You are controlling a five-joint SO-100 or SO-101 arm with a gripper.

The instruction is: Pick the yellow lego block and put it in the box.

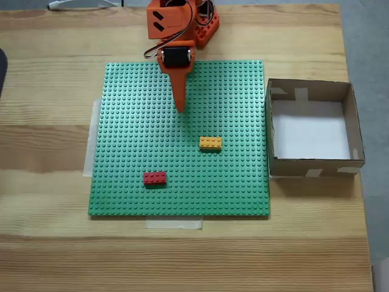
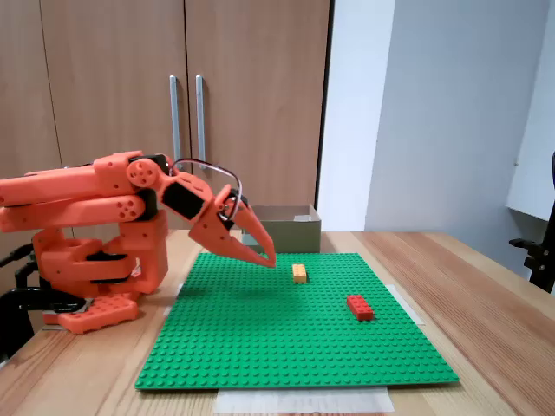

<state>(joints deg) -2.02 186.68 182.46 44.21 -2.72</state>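
The orange hand (image 2: 264,257), fingers together, is hovering short of the yellow lego block (image 1: 210,143); next it needs opening, then descending.

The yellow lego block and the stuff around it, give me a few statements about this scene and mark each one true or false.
1. The yellow lego block lies on the green baseplate. True.
2. The box already holds the yellow block. False: its white floor is bare.
3. The gripper is clamped on the yellow block. False: it hovers apart from it, holding nothing.
4. The red brick sits on the baseplate, apart from the yellow one. True.
5. The box stands on the baseplate. False: it stands on the wooden table, beside the baseplate.
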